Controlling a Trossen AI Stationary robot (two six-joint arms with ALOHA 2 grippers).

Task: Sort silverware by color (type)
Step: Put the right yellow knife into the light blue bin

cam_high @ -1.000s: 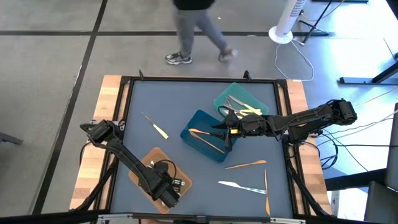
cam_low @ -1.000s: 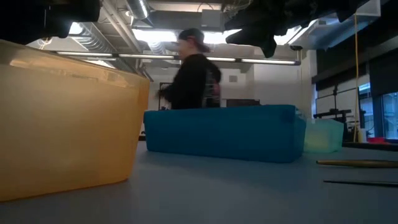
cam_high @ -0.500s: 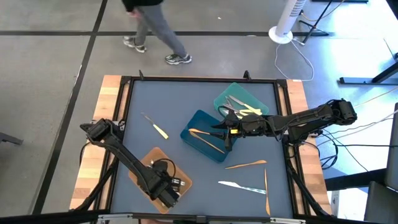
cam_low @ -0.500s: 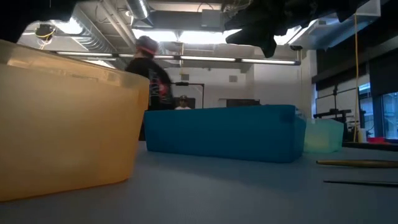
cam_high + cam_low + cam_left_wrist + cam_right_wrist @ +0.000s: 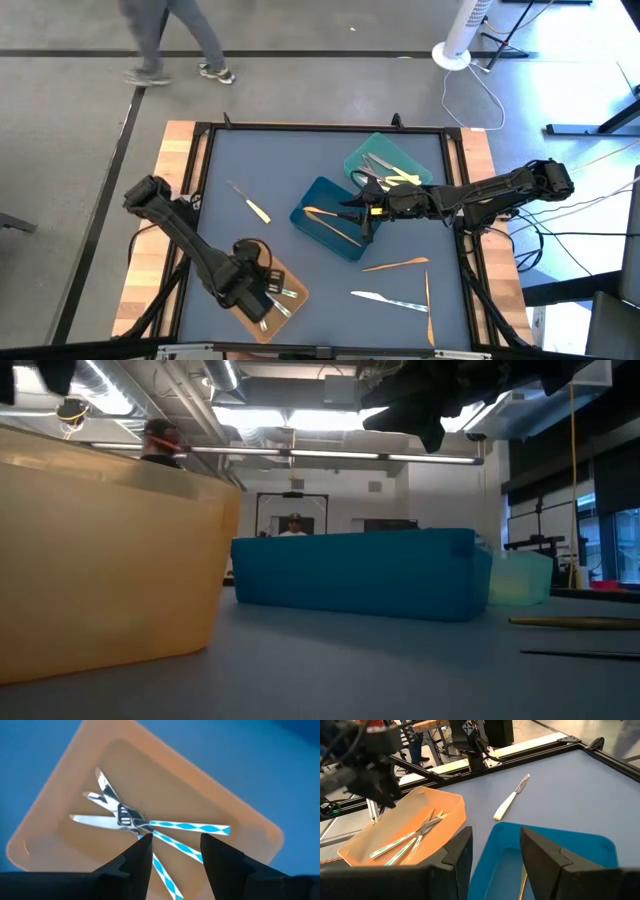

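Silverware is lying in three trays and loose on the grey table [image 5: 300, 160]. In the orange tray [image 5: 262, 305], at the table's near left, several silvery pieces with blue-and-white striped handles [image 5: 150, 827] are lying crossed over each other. The left gripper [image 5: 252, 290] is hovering just above that tray, its fingers [image 5: 137, 857] standing apart and holding nothing. The right gripper [image 5: 362, 212] is hanging over the blue tray [image 5: 322, 232] at mid-table, its fingers [image 5: 457, 857] parted with nothing between them; an orange piece [image 5: 330, 222] is lying inside that tray. Just beyond the blue tray, the teal tray [image 5: 392, 150] is holding yellow and silvery pieces [image 5: 385, 172]. A yellow-handled knife [image 5: 250, 203] is lying alone on the table's left half. Near the right front corner, two orange pieces [image 5: 395, 264] and a silvery knife [image 5: 385, 297] are lying loose on the table. A person [image 5: 165, 35] is walking on the floor beyond the table.
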